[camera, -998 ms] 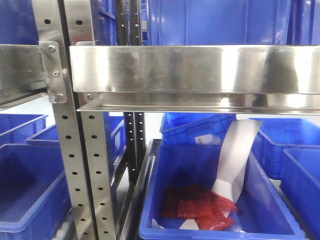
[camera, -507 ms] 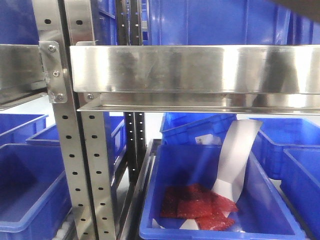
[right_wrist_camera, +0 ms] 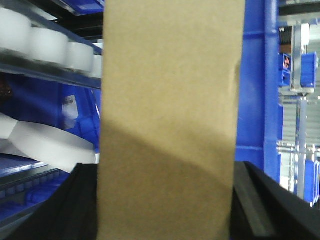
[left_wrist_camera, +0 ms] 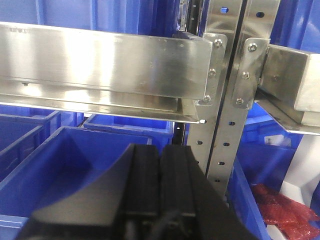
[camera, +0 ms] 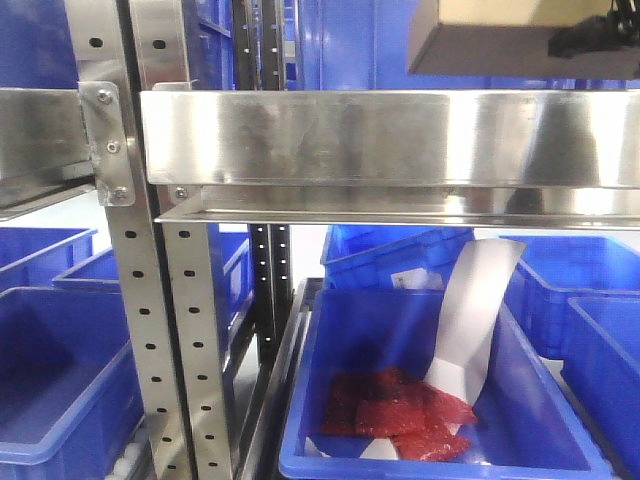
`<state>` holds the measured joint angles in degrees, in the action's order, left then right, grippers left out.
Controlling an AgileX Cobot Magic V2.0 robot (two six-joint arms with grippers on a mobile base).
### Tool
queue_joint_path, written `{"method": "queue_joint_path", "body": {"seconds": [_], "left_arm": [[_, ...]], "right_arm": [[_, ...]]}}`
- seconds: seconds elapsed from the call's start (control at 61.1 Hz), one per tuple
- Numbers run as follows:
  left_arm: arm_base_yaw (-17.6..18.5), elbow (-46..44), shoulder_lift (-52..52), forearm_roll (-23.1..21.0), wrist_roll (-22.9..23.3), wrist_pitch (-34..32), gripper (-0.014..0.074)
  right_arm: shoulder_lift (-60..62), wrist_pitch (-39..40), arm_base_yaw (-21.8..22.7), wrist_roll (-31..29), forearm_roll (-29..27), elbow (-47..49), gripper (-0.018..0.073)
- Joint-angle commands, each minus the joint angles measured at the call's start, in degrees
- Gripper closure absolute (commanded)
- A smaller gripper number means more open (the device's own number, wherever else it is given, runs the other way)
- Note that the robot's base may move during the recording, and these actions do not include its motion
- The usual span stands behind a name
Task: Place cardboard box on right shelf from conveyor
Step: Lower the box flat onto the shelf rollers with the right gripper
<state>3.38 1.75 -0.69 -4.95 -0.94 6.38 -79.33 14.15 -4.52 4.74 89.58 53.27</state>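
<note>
Cardboard box (camera: 500, 35) has just swung into the upper right, above your right shelf (camera: 400, 140) rail; right gripper (right_wrist_camera: 165, 200) clamps it, left gripper (left_wrist_camera: 160, 190) pinched closed, empty.

The plain tan corrugated cardboard box (right_wrist_camera: 167, 120) is unprinted, its lower part shadowed to darker brown. The shiny brushed stainless-steel shelf rail (camera: 390, 138) shows silver-grey with pale glare. Bright blue plastic bins (camera: 430, 390) sit below; one contains crinkled red packets (camera: 400, 412) and a white paper strip (camera: 475, 320). The left gripper (left_wrist_camera: 160, 185) is matte black.
</note>
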Motion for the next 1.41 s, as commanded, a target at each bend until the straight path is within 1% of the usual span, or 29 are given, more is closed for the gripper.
{"method": "queue_joint_path", "body": {"seconds": [0.0, 0.262, 0.344, 0.491, 0.605, 0.687, 0.785, 1.145, 1.391], "left_arm": [[0.19, -0.16, -0.47, -0.27, 0.29, -4.65, 0.0715], [0.19, -0.16, -0.47, -0.27, 0.29, -4.65, 0.0715], [0.19, -0.16, -0.47, -0.27, 0.29, -4.65, 0.0715], [0.19, -0.16, -0.47, -0.27, 0.29, -4.65, 0.0715], [0.19, -0.16, -0.47, -0.27, 0.29, -4.65, 0.0715], [0.19, -0.16, -0.47, -0.27, 0.29, -4.65, 0.0715], [0.19, -0.16, -0.47, -0.27, 0.29, -4.65, 0.0715], [0.19, -0.16, -0.47, -0.27, 0.29, -4.65, 0.0715], [0.19, -0.16, -0.47, -0.27, 0.29, -4.65, 0.0715]], "right_arm": [[1.15, 0.82, 0.07, -0.33, 0.22, 2.39, 0.0184], [0.77, 0.91, 0.07, -0.33, 0.17, 2.45, 0.0184], [0.77, 1.28, 0.07, -0.28, -0.29, 2.45, 0.0169], [0.77, 2.01, 0.07, -0.28, -1.69, 2.45, 0.0072], [0.85, 2.01, 0.07, -0.28, -4.2, 2.45, -0.0003], [0.94, 1.89, 0.07, -0.28, -6.06, 2.49, -0.0036], [0.98, 1.85, 0.07, -0.28, -6.58, 2.63, -0.0067], [2.06, 1.76, -0.41, -0.23, -6.59, 2.12, -0.0074], [7.42, 2.84, -0.51, -0.23, -6.3, -1.12, -0.0074]]}}
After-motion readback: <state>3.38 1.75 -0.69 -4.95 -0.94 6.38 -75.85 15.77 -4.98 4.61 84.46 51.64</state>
